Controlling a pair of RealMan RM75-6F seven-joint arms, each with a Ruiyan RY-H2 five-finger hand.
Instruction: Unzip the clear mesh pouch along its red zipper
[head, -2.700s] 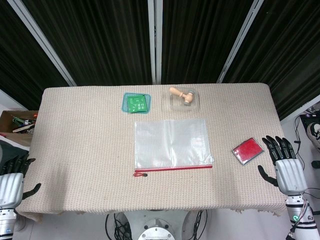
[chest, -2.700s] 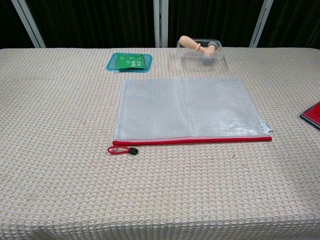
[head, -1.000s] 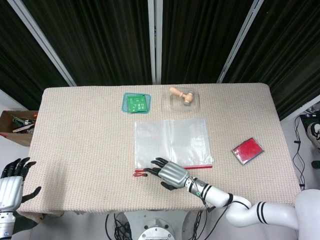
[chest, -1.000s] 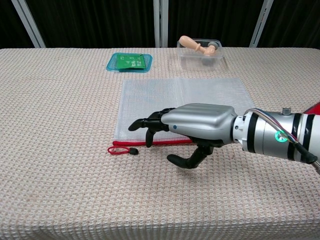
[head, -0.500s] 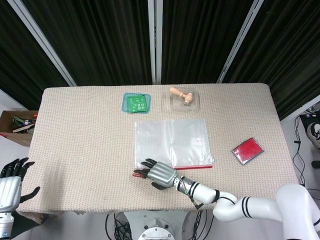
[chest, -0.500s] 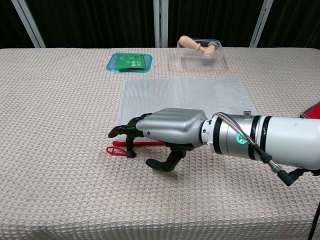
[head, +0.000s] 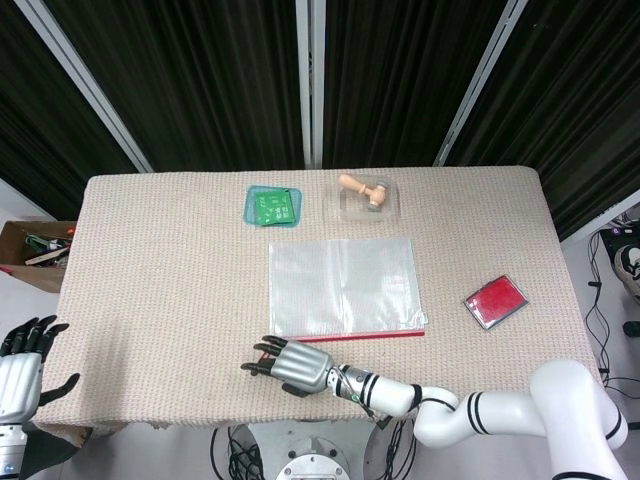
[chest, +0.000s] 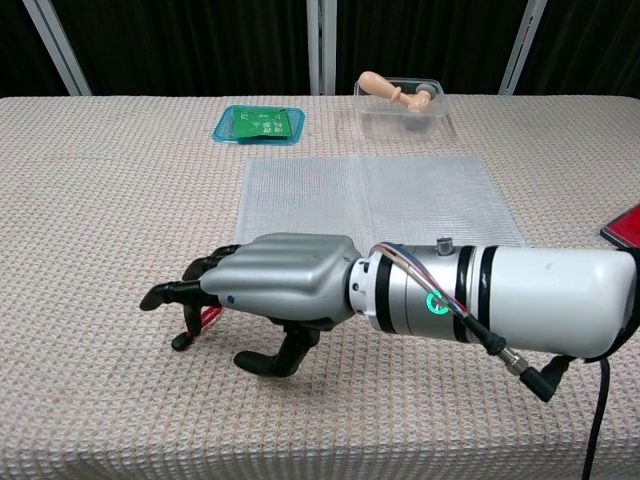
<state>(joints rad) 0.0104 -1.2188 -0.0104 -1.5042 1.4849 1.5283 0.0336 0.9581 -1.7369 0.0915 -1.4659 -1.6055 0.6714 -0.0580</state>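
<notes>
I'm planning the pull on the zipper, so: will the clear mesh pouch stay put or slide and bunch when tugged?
The pouch lies flat and looks empty, so it is probably light and floppy. Nothing pins it: the left hand is off the table. A tug by the right hand would likely drag or wrinkle it.

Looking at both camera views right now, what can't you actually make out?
- Red zipper pull: chest view, covered by the right hand; only a red sliver shows by the fingers. Whether it is pinched, I cannot tell.
- Zipper's left end: head view, under the same hand.
- Left hand: head view, cut by the frame edge.
- Print on the green card: too small.
</notes>
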